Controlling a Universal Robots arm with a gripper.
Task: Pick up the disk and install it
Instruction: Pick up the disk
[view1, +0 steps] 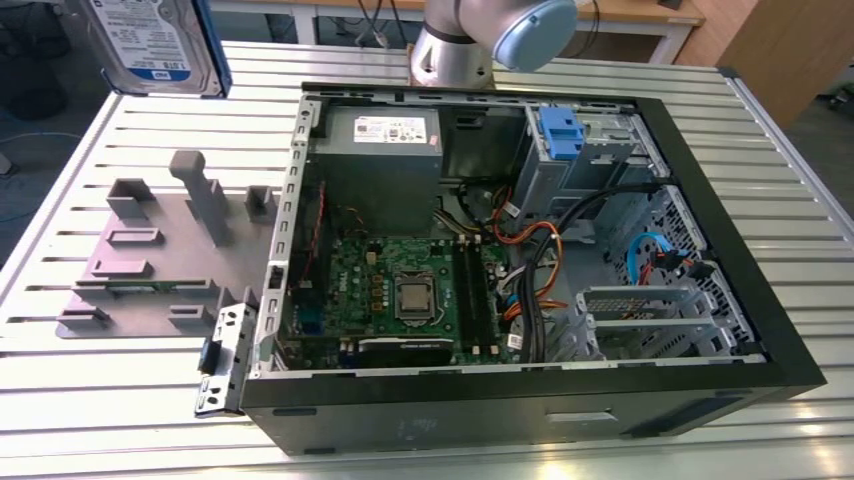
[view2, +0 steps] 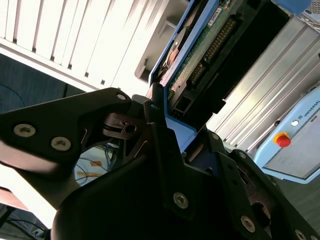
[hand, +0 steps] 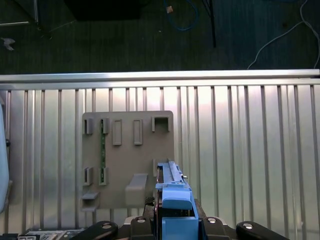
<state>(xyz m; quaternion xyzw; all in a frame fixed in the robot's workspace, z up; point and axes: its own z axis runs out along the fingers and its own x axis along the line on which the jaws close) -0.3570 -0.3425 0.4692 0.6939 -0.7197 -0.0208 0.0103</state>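
Aluminium slats made up the desk (view1: 120, 410), and the exterior view gave most of its spread. An open black computer case (view1: 534, 410) lay on its side there, green board and orange wiring exposed. The silver and blue arm (view1: 487, 40) rose behind the case. A grey fixture plate (view1: 147, 270) with upright pegs sat just beside the case, on the exterior view's left. In the first wrist view that plate (hand: 127, 155) lay below the tool, with the desk's bare slats (hand: 250, 150) running past it on both sides.

The disk (view1: 150, 45) hung in the air above the desk's corner at the exterior view's left. There its blue-and-white label face was turned toward the camera, and its long axis stood nearly upright with a slight tilt. The second wrist view gave the opposite face of the disk (view2: 200, 55): green circuit board, a connector row and a blue rail along the edge. In the first wrist view the disk (hand: 175, 192) appeared edge-on, a thin slab. Its long axis ran straight out from the tool toward the desk, over the plate's edge.

The tool (hand: 176, 222) was clamped on the disk's blue carrier end. In the second wrist view the black fingers (view2: 160, 130) pressed against the blue plastic at the tool (view2: 192, 145).
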